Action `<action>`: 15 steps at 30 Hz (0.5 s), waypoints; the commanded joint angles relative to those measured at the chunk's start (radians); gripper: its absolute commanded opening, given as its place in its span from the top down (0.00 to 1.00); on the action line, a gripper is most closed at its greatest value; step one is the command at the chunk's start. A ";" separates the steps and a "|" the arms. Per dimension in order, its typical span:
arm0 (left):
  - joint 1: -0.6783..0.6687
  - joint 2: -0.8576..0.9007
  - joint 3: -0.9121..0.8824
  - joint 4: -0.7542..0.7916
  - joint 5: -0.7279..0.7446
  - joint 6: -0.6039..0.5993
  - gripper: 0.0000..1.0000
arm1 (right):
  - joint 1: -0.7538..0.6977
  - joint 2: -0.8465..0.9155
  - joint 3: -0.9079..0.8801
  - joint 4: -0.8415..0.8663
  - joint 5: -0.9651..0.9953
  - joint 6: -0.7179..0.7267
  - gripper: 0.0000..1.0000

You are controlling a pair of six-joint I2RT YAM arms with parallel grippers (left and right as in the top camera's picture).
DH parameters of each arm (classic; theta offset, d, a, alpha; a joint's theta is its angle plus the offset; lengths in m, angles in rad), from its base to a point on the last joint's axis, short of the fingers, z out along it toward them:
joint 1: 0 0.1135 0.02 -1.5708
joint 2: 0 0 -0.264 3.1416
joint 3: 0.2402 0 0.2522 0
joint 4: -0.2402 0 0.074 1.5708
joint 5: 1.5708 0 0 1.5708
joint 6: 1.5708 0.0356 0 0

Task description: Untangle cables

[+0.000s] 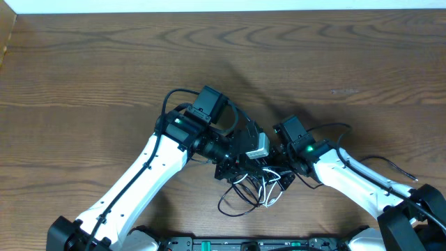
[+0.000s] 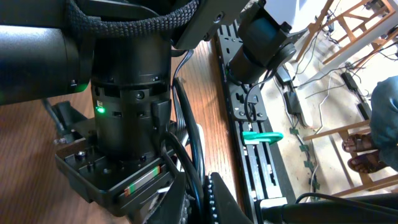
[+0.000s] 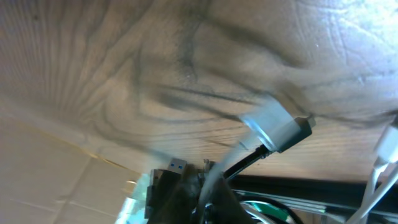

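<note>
**Both arms crowd over a knot of cables at the near edge of the tabletop**

The cables (image 1: pixel 252 194) hang in a small tangled bunch above the wooden tabletop (image 1: pixel 104 70), close to its near edge and about midway between the two arm bases. A thin white cable (image 1: pixel 270 189) curls through the right part of the bunch. The black cables (image 1: pixel 233 203) make loose loops that spill out to the left and toward the near edge. The strands cross each other where the arms meet, and the overhead view does not show which lies on top.

The left pincer (image 1: pixel 240 166) reaches in from the left and sits well above the tabletop. Its fingers are pressed together. Whether a strand is caught between them cannot be told, since the arm's own body hides the tips.

The right pincer (image 1: pixel 280 174) comes in from the right, very near the left one, over the white cable. The right wrist view is blurred, but this pincer is nearly closed. That view shows a silver plug (image 3: pixel 278 127) on a black cord held up close to the lens, with the wood grain behind it. A smaller plug with a blue tongue (image 3: pixel 177 165) sits lower left, and a white strand (image 3: pixel 376 165) runs down the right edge.

The left wrist view is filled by the right arm's black wrist (image 2: pixel 130 106), which shows a green light.
</note>
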 commanded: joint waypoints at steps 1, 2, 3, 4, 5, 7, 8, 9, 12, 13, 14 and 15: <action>-0.002 0.006 -0.002 -0.004 0.012 0.016 0.93 | 0.009 -0.006 -0.008 -0.002 -0.086 -0.002 0.75; -0.002 0.006 -0.002 -0.003 0.012 0.016 0.93 | 0.009 -0.006 -0.008 0.000 -0.136 -0.002 0.75; -0.002 0.006 -0.002 -0.003 0.012 0.016 0.92 | 0.008 -0.006 -0.008 0.002 -0.171 -0.002 0.75; -0.002 0.006 -0.002 -0.002 0.012 0.016 0.93 | 0.008 -0.006 -0.008 0.006 -0.200 -0.002 0.74; -0.002 0.006 -0.002 -0.002 0.012 0.016 0.93 | 0.008 -0.006 -0.008 0.011 -0.213 -0.002 0.74; -0.002 0.006 -0.002 -0.002 0.012 0.016 0.93 | 0.009 -0.006 -0.008 0.019 -0.219 0.000 0.70; -0.002 0.006 -0.002 -0.002 0.012 0.016 0.93 | 0.011 -0.006 -0.008 0.020 -0.220 0.011 0.69; -0.002 0.006 -0.002 -0.002 0.012 0.016 0.93 | 0.014 -0.006 -0.008 0.019 -0.228 0.023 0.68; -0.002 0.006 -0.002 -0.002 0.013 0.016 0.92 | 0.015 -0.006 -0.008 0.020 -0.245 0.054 0.57; -0.002 0.006 -0.002 -0.002 0.012 0.016 0.92 | 0.015 -0.006 -0.008 0.020 -0.241 0.061 0.56; -0.002 0.006 -0.002 -0.002 0.013 0.016 0.92 | 0.016 -0.006 -0.008 0.020 -0.225 0.066 0.56; -0.002 0.006 -0.002 -0.002 0.013 0.016 0.92 | 0.015 -0.006 -0.008 0.020 -0.206 0.066 0.58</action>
